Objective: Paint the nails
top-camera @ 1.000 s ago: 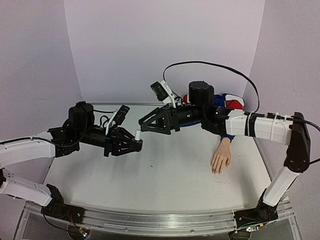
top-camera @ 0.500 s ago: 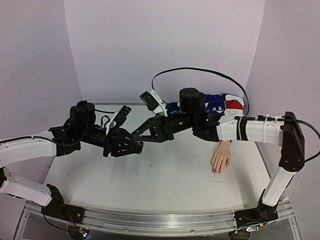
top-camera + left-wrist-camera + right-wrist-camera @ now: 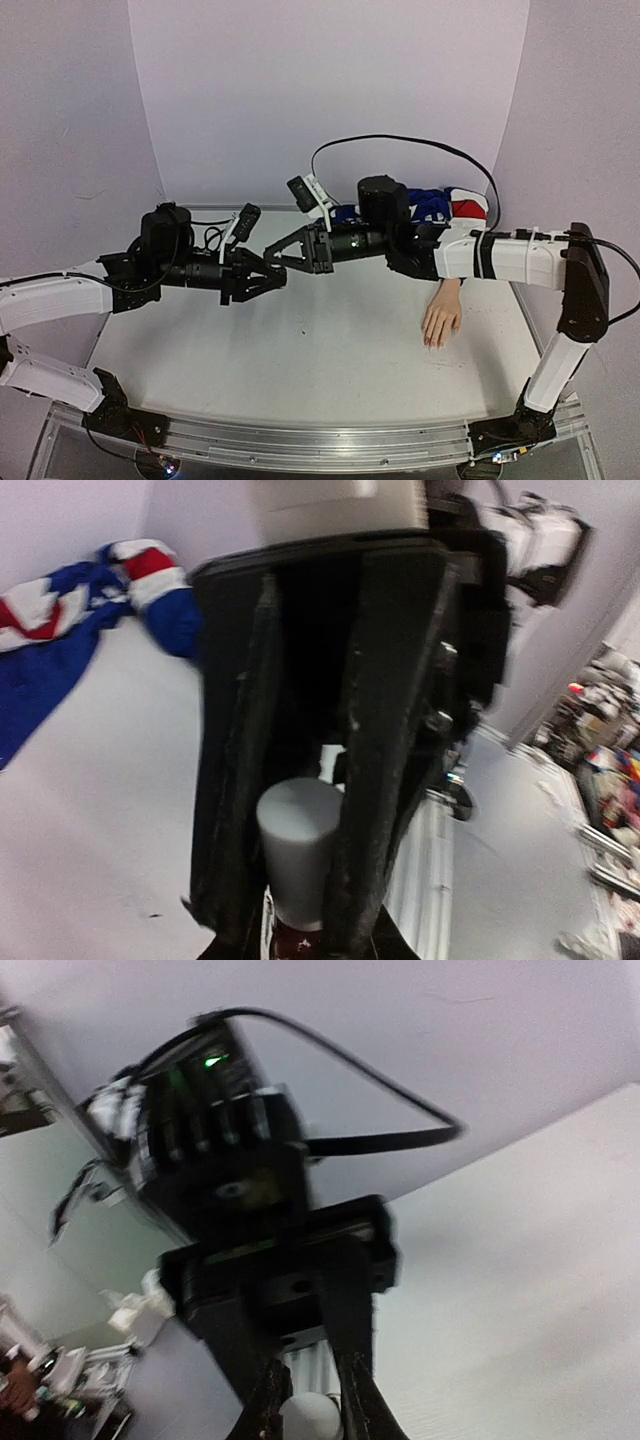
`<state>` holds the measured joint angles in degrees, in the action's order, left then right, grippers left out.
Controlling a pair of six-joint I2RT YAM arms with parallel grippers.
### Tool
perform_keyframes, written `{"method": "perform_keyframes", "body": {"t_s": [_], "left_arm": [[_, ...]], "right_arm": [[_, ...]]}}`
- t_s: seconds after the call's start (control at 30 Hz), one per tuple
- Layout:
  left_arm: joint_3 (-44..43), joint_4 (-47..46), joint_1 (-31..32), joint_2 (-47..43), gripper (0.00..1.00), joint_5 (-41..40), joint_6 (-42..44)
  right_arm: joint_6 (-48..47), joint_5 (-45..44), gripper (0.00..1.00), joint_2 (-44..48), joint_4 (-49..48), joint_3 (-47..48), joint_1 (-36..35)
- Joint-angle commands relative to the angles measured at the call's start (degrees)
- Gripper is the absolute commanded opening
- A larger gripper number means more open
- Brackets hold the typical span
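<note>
The nails (image 3: 433, 343) of the mannequin hand (image 3: 441, 318) lie on the table (image 3: 300, 360), well to the right of the right pincer (image 3: 270, 262), beside its forearm. Gaping a second ago, that pincer now pinches narrow on the white cap (image 3: 298, 845) of the bottle (image 3: 296, 946), which the left pincer (image 3: 281, 279) grips tightly.

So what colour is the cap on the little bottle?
White, a bit greyish. The cap on the bottle shows best in the left wrist view.

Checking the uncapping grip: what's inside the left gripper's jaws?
The left gripper holds a small dark bottle, its white cap pinched by the right gripper. Most of the bottle's body is covered.
</note>
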<state>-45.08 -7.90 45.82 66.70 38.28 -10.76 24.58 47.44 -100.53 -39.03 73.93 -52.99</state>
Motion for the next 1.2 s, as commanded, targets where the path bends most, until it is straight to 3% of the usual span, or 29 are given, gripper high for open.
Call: {"method": "perform_keyframes", "body": {"t_s": [0.0,0.1,0.17,0.37,0.5,0.6,0.73,0.83,0.97,1.17], "left_arm": [[-2.1,-4.0,-0.3,-1.0,0.0,-38.0,4.2],[-4.7,-4.1,-0.3,2.4,0.0,-51.1,5.0],[-6.8,-4.2,-0.2,5.1,0.0,-53.4,5.1],[-7.3,-4.2,-0.2,9.9,0.0,-50.4,3.1],[-5.2,-4.1,-0.2,9.8,0.0,-43.1,3.9],[-3.4,-3.5,-0.2,8.6,0.0,-35.6,4.3],[-0.6,-3.3,-0.2,6.0,0.0,-24.9,4.5],[0.6,-3.3,-0.2,3.7,0.0,-12.5,5.3],[0.3,-3.3,-0.2,2.0,0.0,3.6,6.2],[-2.0,-3.3,-0.2,2.3,0.0,16.3,5.2]], "right_arm": [[-0.9,-33.4,0.0,1.7,15.4,3.4,-6.2],[4.3,-60.2,0.0,0.2,21.4,6.1,-11.1],[7.6,-70.2,0.0,-1.6,23.9,8.2,-13.7],[8.0,-71.0,0.0,-2.5,24.5,11.7,-15.0],[3.7,-58.5,0.03,-0.1,19.7,9.8,-11.8],[0.0,-47.6,0.4,1.3,19.1,9.5,-8.0],[-3.5,-30.7,0.7,4.6,17.6,6.7,-2.0],[-5.7,-14.3,0.91,6.0,16.1,5.1,0.8],[-9.0,1.0,0.94,5.4,15.6,4.6,1.5],[-7.9,11.9,0.74,3.7,13.1,5.1,1.5]]}}
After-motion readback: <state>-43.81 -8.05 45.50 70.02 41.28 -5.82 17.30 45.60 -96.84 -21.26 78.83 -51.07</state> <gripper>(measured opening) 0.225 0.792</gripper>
